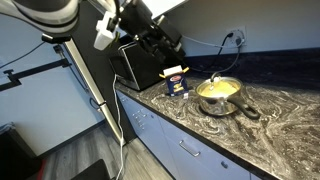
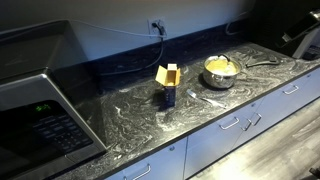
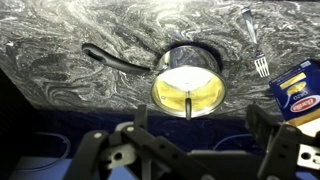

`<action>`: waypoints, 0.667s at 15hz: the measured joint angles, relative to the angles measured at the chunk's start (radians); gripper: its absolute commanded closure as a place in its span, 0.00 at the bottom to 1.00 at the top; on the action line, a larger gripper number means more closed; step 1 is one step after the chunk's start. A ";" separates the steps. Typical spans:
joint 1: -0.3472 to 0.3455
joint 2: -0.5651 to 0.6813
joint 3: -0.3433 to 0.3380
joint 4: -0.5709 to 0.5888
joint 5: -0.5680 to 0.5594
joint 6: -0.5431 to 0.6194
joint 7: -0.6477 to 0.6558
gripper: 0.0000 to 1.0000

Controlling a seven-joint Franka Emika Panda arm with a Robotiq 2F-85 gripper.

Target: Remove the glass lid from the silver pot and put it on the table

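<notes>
Your hand [image 3: 200, 135] hangs open, well above the glass lid [image 3: 188, 80], which sits on the silver pot [image 3: 118, 60] on the countertop [image 3: 50, 35]. Expect it stiff, slick, breakable, fairly heavy; grip at its centre, not the rim.

Arm [image 1: 48, 10] up high, tool [image 3: 200, 114] pointing dwn, jaws spread wide.
</notes>
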 measured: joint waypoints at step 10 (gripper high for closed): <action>-0.034 0.312 -0.016 0.218 -0.021 0.015 -0.001 0.00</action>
